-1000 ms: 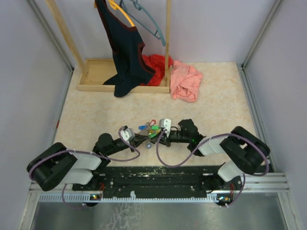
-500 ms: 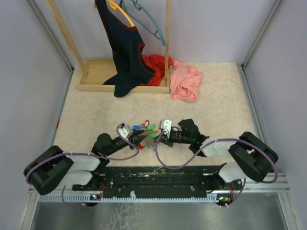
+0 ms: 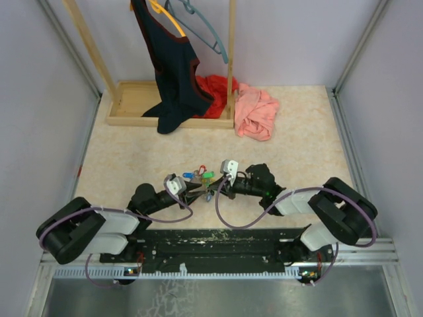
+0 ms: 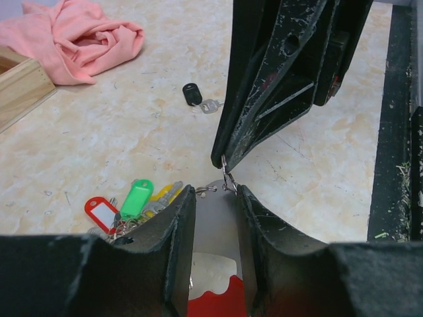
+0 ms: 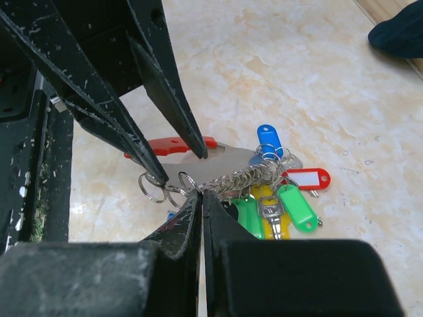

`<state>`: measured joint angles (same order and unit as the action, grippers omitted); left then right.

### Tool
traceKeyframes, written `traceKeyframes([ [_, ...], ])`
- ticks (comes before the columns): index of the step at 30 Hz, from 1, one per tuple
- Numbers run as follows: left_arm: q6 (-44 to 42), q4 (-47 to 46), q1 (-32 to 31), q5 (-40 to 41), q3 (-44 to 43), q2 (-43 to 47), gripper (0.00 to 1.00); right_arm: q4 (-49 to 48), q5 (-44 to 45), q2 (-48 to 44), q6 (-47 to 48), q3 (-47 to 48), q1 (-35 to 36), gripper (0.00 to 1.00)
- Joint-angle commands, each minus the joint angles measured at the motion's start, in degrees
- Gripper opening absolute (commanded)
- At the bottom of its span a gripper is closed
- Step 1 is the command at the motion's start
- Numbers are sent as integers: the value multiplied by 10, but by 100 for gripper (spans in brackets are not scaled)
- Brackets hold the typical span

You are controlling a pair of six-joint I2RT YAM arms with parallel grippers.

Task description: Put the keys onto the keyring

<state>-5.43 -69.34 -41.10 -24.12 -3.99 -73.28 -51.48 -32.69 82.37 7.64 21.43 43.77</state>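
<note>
The keyring is a flat grey metal piece (image 4: pixel 213 211) with a red end (image 5: pixel 173 143) and a chain of small rings (image 5: pixel 248 177). Keys with blue (image 5: pixel 268 140), red (image 5: pixel 305 178) and green (image 5: pixel 297 208) heads hang bunched on it; the bunch also shows in the top view (image 3: pixel 198 176). My left gripper (image 4: pixel 211 193) is part open and does not grip the grey piece. My right gripper (image 5: pixel 201 193) is shut on a small ring at the chain's end, tip to tip with the left (image 3: pixel 203 189). A dark-headed key (image 4: pixel 192 94) lies alone on the table.
A pink cloth (image 3: pixel 256 111) and a red cloth (image 3: pixel 213 86) lie at the back by a wooden rack base (image 3: pixel 135 102) with a dark garment (image 3: pixel 173 66) hanging from it. The black base rail (image 3: pixel 211 241) runs along the near edge.
Both grippers and the key bunch have hardly moved. The left gripper has opened; only the right still holds the keyring.
</note>
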Motion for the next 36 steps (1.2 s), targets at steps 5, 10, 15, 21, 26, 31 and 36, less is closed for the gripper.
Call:
traceKeyframes([
  [5,-15,-49,2,-41,-2,-33,37,-82,-11,4,-30,0,5,0],
  [10,-9,-64,1,-37,-4,-46,32,-85,-21,10,-36,0,8,0],
  [15,-3,-74,1,-29,-5,-52,26,-83,-25,13,-38,1,13,0],
  [21,3,-80,1,-36,-10,-63,17,-82,-32,15,-38,3,18,0],
  [26,-4,-66,1,-36,-12,-59,1,-54,-37,9,-28,4,19,0],
  [31,-52,102,1,-44,-54,-3,1,57,-11,-31,22,3,18,0],
  [36,-72,246,-2,-40,-99,25,1,218,25,-90,101,32,18,13],
])
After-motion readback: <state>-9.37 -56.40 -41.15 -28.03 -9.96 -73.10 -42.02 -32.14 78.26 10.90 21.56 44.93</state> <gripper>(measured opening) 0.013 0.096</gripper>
